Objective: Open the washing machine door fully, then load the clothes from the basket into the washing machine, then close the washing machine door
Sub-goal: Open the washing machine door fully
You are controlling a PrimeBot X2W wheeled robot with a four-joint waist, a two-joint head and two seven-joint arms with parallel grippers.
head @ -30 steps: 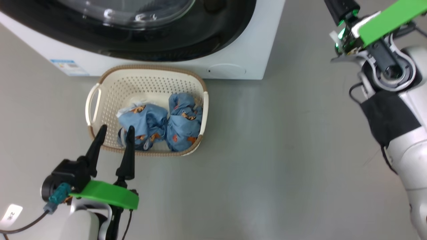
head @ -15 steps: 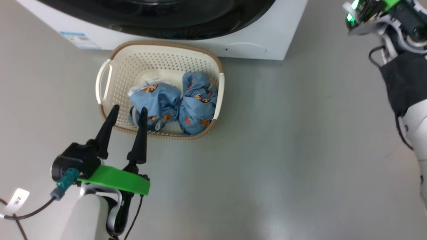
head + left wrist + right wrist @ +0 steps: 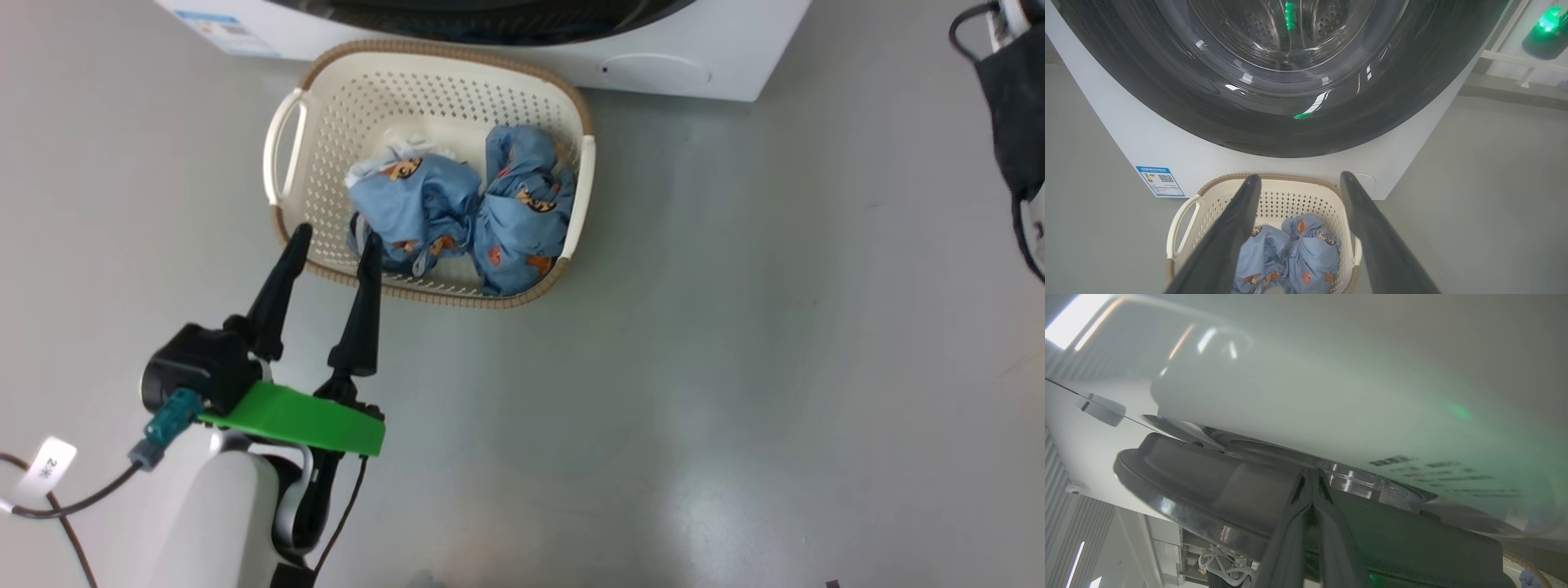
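Observation:
The washing machine (image 3: 735, 33) stands at the top of the head view. Its door (image 3: 1167, 102) stands slightly ajar from the white front (image 3: 1126, 134), drum visible through the glass. On the floor just before it sits the basket (image 3: 392, 90) with the clothes (image 3: 457, 208) bunched at its right side. My left gripper (image 3: 337, 235) is open, fingertips at the basket's near-left rim, nothing between them. In the left wrist view it (image 3: 1300, 177) points over the basket (image 3: 1286, 200) and clothes (image 3: 1290, 257). My right gripper (image 3: 1312, 473) is shut, its tips at the gap between the dark door rim (image 3: 1208, 486) and the white front.
Grey floor spreads right of and in front of the basket. A blue label (image 3: 220, 23) and a round flap (image 3: 657, 69) mark the machine's lower front. My right arm's black sleeve (image 3: 1012, 122) is at the head view's right edge. A cable (image 3: 73, 506) trails by my left wrist.
The head camera has swung, so machine and basket sit higher and further right, and the right gripper has slid out of that view. The left gripper keeps its place at the basket's near rim.

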